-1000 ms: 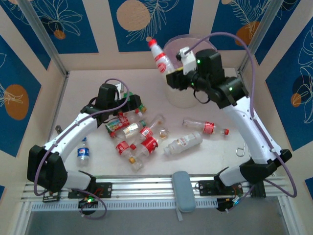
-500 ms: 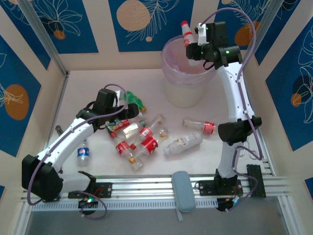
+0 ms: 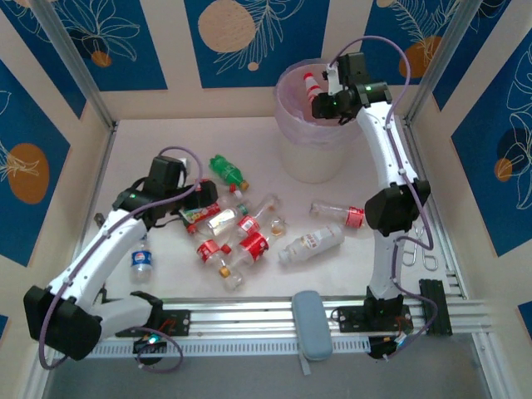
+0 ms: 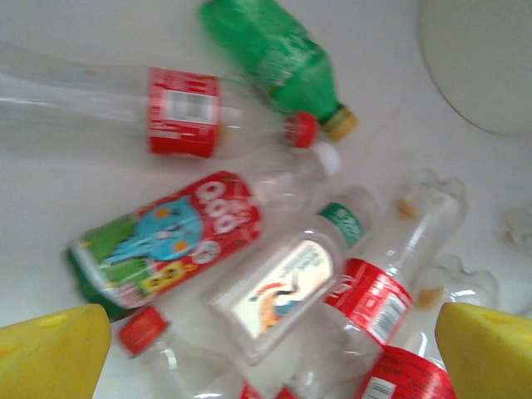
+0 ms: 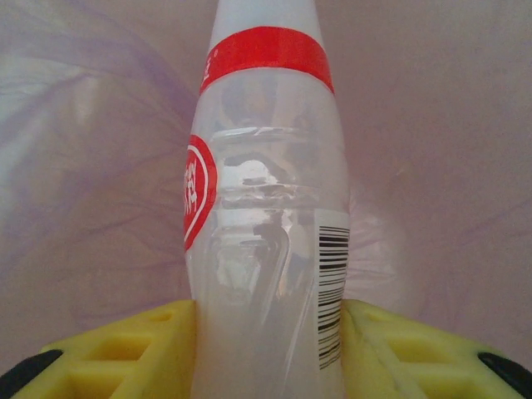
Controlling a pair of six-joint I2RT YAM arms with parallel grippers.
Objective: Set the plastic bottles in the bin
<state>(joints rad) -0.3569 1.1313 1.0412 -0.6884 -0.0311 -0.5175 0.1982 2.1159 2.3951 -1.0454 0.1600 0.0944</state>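
The walls are blue and cream, with white leaves and orange circles. The table is white. A metal rail runs along its near edge.

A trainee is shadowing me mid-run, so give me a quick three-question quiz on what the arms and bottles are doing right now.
1. True or false: the right gripper is letting go of a red-capped bottle over the bin.
2. The left gripper is: A) open above the loose bottles; B) shut on a blue-labelled bottle; C) inside the bin.
3. What colour is the cap of the green bottle?

Key: 1 true; 2 A; 3 yellow.
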